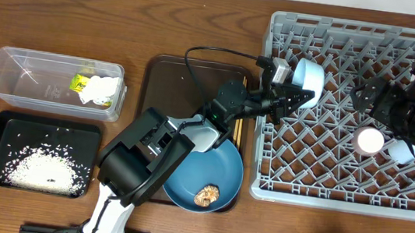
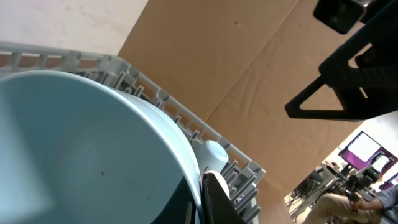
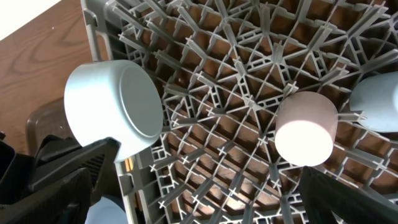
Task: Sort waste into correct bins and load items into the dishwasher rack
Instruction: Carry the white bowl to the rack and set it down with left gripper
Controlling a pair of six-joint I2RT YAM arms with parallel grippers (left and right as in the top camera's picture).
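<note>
I count one large square grey plastic rack (image 1: 339,199) with a lattice floor. Inside it are two small cups, one pink cup (image 1: 369,140) and one light-blue cup (image 1: 402,151), and one pale round bowl (image 1: 310,79) sits at its left edge. Left of the rack in the overhead view I count:

- one dark-brown serving tray (image 1: 172,81)
- one large blue plate (image 1: 225,169) carrying one small brown food lump (image 1: 206,195)
- one clear plastic rectangular tub (image 1: 31,81), holding one yellow-green snack wrapper (image 1: 79,82) and one wad of crumpled white paper (image 1: 105,89)
- one shallow black rectangular tray (image 1: 0,144), where the white rice grains (image 1: 41,170) are too many for me to count
</note>
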